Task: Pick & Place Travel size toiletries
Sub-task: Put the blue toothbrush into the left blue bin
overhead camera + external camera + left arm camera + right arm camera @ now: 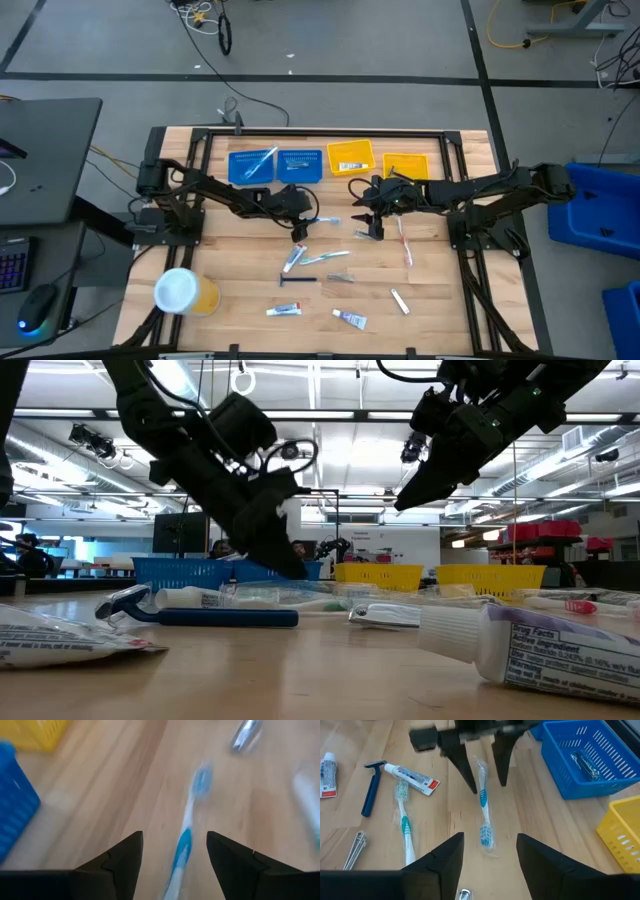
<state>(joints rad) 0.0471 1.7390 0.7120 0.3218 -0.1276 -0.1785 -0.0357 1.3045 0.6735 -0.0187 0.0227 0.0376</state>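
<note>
Your left claw [482, 767] straddles the blue toothbrush [484, 805], fingers apart, gripping nothing. Your right claw [368, 226] hovers empty, fingers apart. The toothpaste tube [545, 645] label is partly readable.

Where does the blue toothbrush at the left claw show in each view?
High: toothbrush mid-table, beside the left claw.
Low: cannot pick it out among the clutter.
Left wrist: toothbrush lies in that claw's open gap.
Right wrist: toothbrush at centre, under the left claw.
Shared landmark: the left claw straddling it.
</note>
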